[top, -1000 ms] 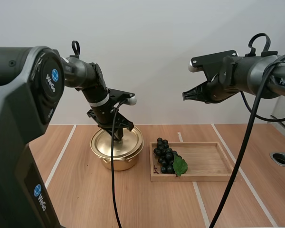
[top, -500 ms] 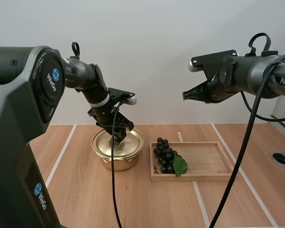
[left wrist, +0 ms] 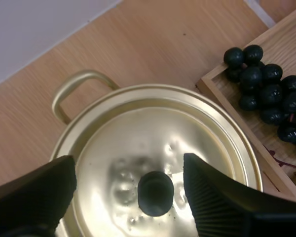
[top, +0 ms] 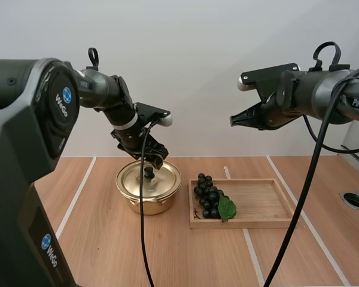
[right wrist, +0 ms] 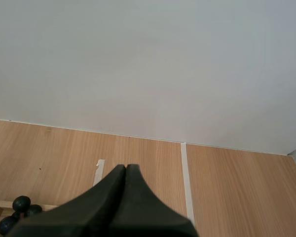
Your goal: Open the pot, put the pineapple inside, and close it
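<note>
The lid (top: 149, 177) sits on the pot (top: 147, 200), so I judge the pot just closed again: the left hand (top: 154, 160) hangs wide just over the knob (left wrist: 155, 193), the grapes (top: 208, 196), not a pineapple, lie in the tray (top: 264, 204) at 3 o'clock from the pot, and the right hand (top: 233, 121) is closed, empty, high above.

Plain pale grey wall (top: 191, 66) behind, evenly lit. Bench (top: 102, 245) of light wood grain, meets wall at straight edge. White tape lines (top: 76, 196) run over bench toward wall, well apart. Round metal-rimmed hole (top: 354, 200) in bench near right edge. Soft diffuse light, faint shadows.
</note>
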